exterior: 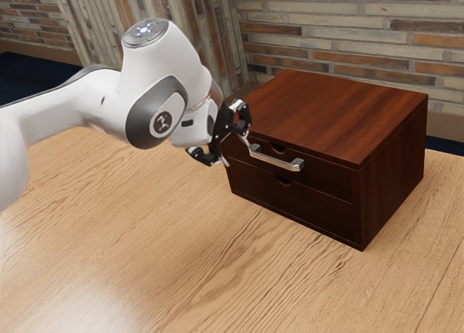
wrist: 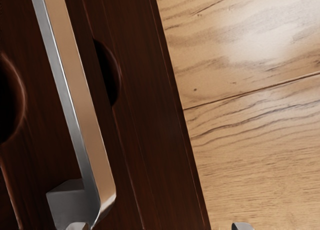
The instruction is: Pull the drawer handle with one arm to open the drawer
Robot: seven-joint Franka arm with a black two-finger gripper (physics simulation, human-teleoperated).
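A dark wooden cabinet [exterior: 330,112] with two drawers stands on the table. The upper drawer [exterior: 322,175] carries a silver bar handle [exterior: 277,157], and its front looks flush with the lower drawer [exterior: 304,202]. My gripper [exterior: 230,139] is open at the handle's end nearest the exterior view's left, at the cabinet's front corner. The fingers stand wide apart, one high and one low, holding nothing. In the wrist view the handle [wrist: 75,109] runs along the drawer front to its end post [wrist: 67,202]; one fingertip [wrist: 242,226] hangs over bare table beyond the cabinet's edge.
The light wooden table [exterior: 181,260] stretches wide in front of and beside the cabinet. A brick wall [exterior: 362,28] runs behind it. Round finger notches [wrist: 107,72] are cut in the drawer fronts behind the handle.
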